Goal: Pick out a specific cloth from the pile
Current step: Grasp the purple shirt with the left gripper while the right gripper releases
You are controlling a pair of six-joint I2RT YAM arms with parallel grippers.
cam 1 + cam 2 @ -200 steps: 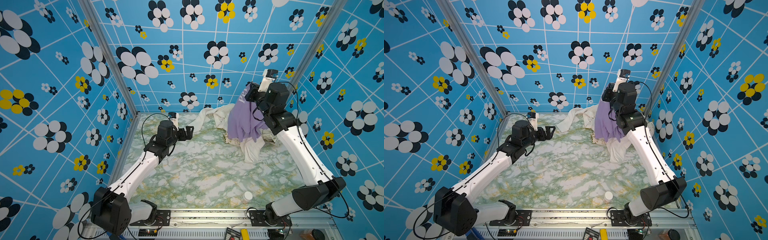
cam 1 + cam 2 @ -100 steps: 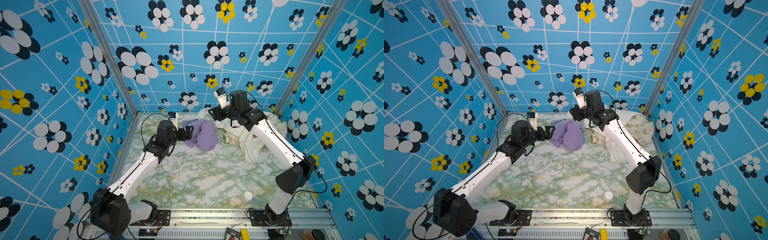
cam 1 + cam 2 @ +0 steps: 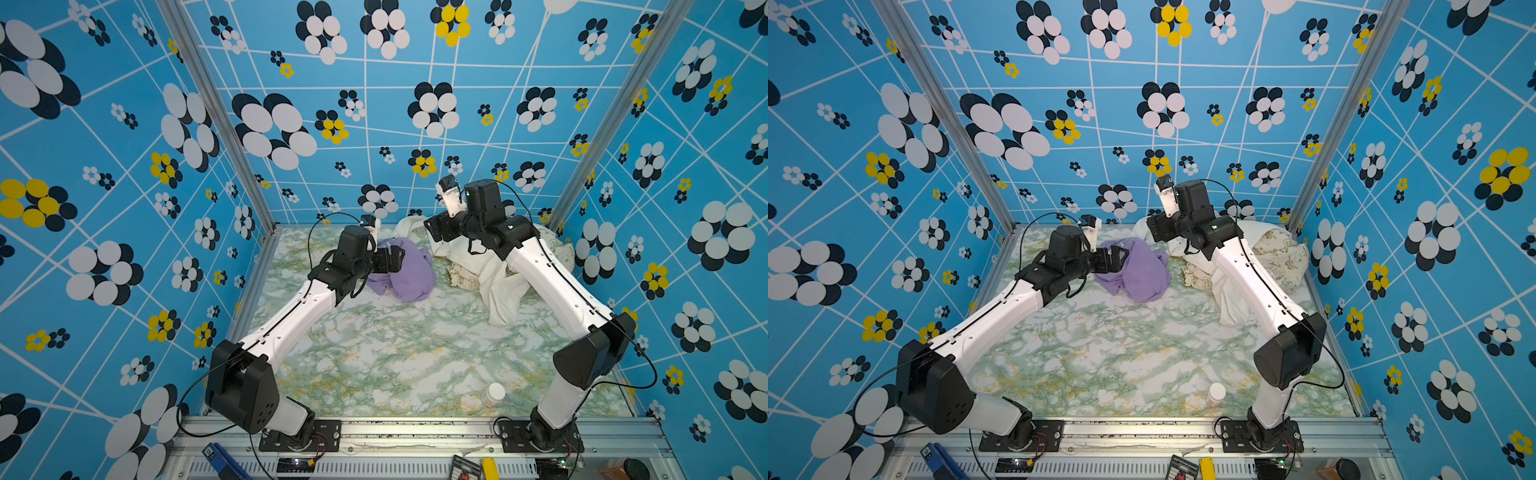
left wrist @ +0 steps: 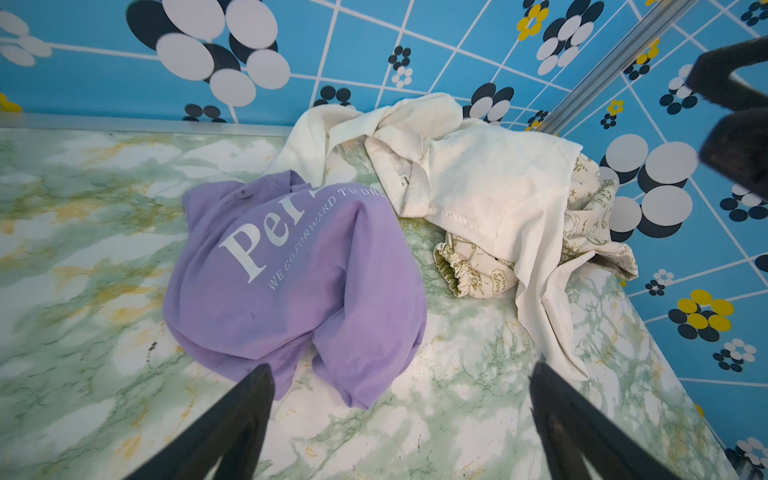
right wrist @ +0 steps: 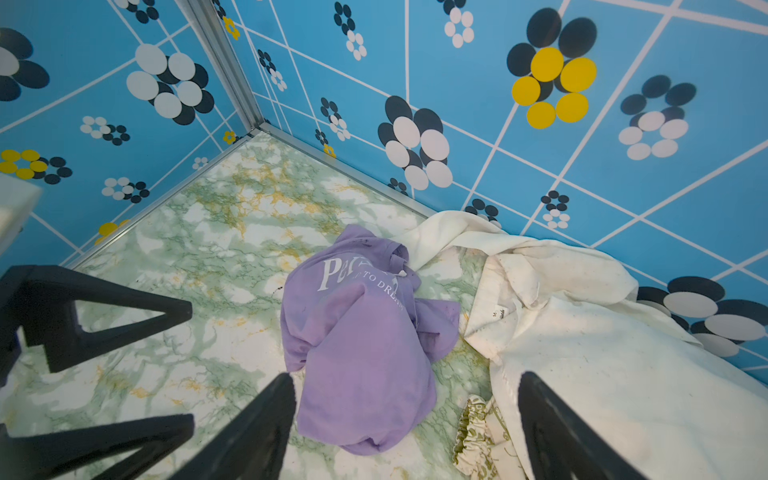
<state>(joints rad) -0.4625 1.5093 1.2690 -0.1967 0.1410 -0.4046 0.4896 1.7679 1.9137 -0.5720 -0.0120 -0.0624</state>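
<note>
Purple cloth (image 3: pixel 402 272) dropped out beside the pile (image 3: pixel 505 270), both grippers empty.

A second ago the right gripper (image 3: pixel 434 228) held it hoisted over the heap. Now its jaws stand wide with nothing between them, and the cloth lies crumpled, lettering up, on the desk (image 3: pixel 395 353) just beside the cream-white cloth (image 4: pixel 490 183), its far edge meeting that cloth's sleeve. The separating looks essentially done. The left gripper (image 4: pixel 399 386) is also spread wide and holding nothing, poised well above the desk, short of the cloth. It does not touch the cloth.
</note>
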